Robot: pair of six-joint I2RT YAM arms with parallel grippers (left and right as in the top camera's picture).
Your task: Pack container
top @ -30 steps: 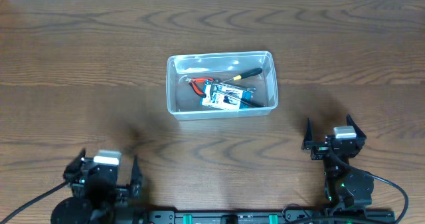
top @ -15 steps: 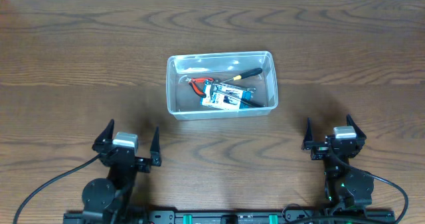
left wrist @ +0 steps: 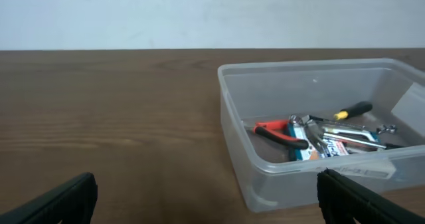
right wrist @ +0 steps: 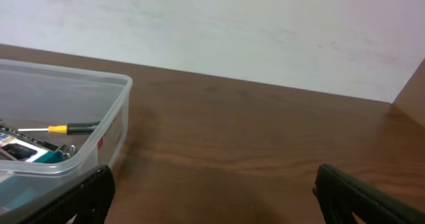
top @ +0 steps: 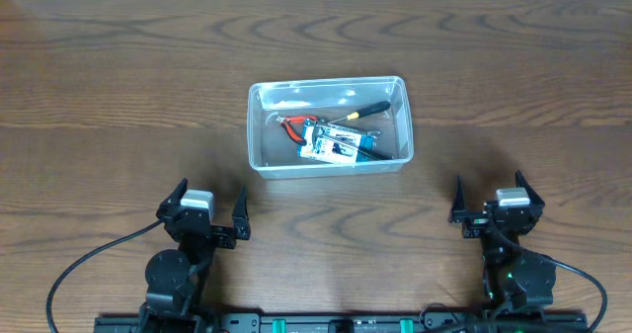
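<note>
The clear plastic container point(top: 259, 145) stands on the wooden table, a little behind the middle. It holds red-handled pliers point(top: 294, 125), a yellow-and-black screwdriver point(top: 365, 110) and a blue-and-white box point(top: 332, 149). The container also shows in the left wrist view point(left wrist: 239, 151) and at the left of the right wrist view point(right wrist: 113, 127). My left gripper point(top: 206, 210) is open and empty, in front and to the left of the container. My right gripper point(top: 491, 203) is open and empty, in front and to its right. Both are apart from it.
A white wall runs along the table's far edge point(left wrist: 133, 18). Bare wood lies between each gripper and the container point(top: 326, 214). Black cables trail from both arm bases at the table's front edge point(top: 89, 264).
My left arm has swung from the far left front toward the right and forward, closer to the container. Its gripper stays open. The right arm has not moved.
</note>
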